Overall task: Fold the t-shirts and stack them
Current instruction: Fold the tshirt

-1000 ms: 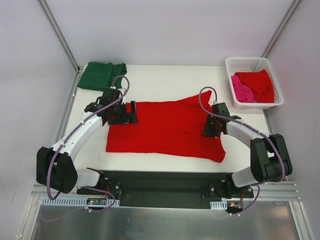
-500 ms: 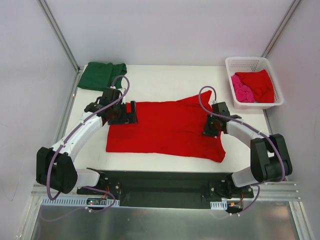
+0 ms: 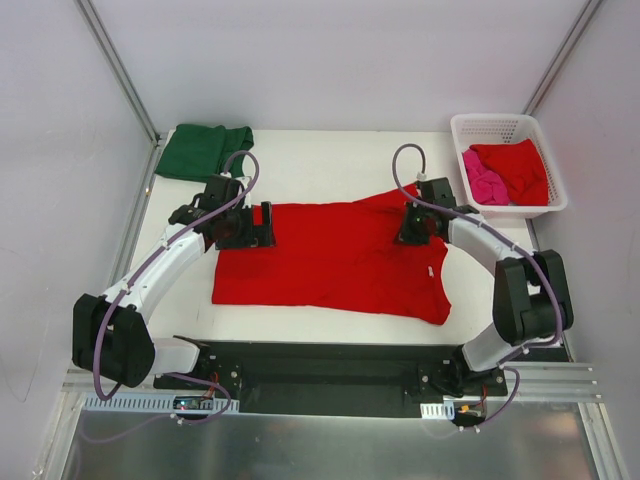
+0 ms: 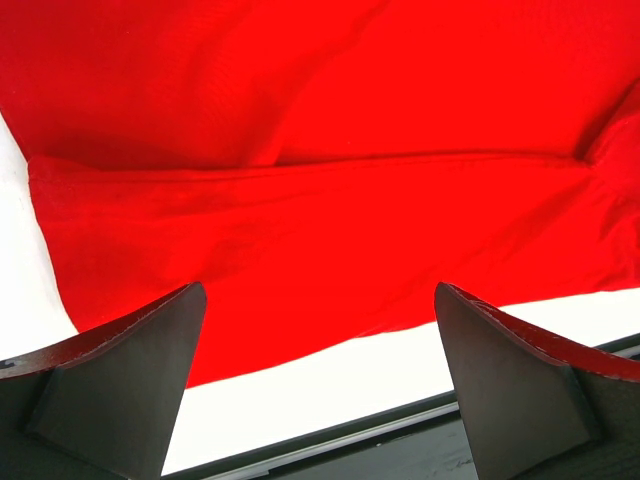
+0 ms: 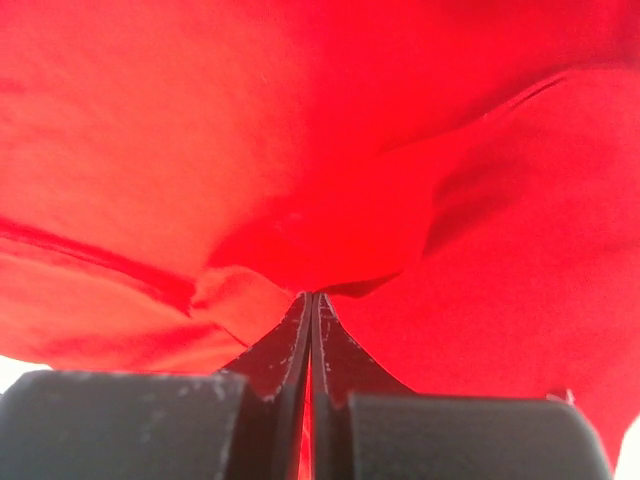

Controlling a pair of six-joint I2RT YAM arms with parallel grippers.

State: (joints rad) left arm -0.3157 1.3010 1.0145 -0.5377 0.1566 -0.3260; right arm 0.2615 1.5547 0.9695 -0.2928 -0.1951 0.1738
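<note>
Your right wrist view is filled almost wholly with red cloth, but you get bits of the garment's edge at the lower left and lower right there. You see the two fingers of the right end effector (image 5: pixel 310 300) pressed flat together, with a pucker of cloth gathered at their tips. It looks like a thin fold is nipped between them, though the pinch point itself is hidden. From above, that end effector's own body covers the spot, at the far right corner of the spread red t-shirt (image 3: pixel 330 260).

The left end effector (image 4: pixel 320 300) hangs over the shirt's far left corner with its jaws wide apart and nothing between them. The cloth beneath it is cut off on three sides.

The shirt lies flat in the middle of the worktop (image 3: pixel 320 160). The green t-shirt (image 3: pixel 200 150) sits folded beyond its far left corner. Beyond its far right corner, the white basket (image 3: pixel 490 122) holds a second red t-shirt (image 3: pixel 520 168) and a pink one (image 3: pixel 483 185), both crumpled and partly hidden by the wall.

Since a second ago, your right end effector has closed and shifted from the shirt's right edge toward its far corner. The left arm has not moved.
</note>
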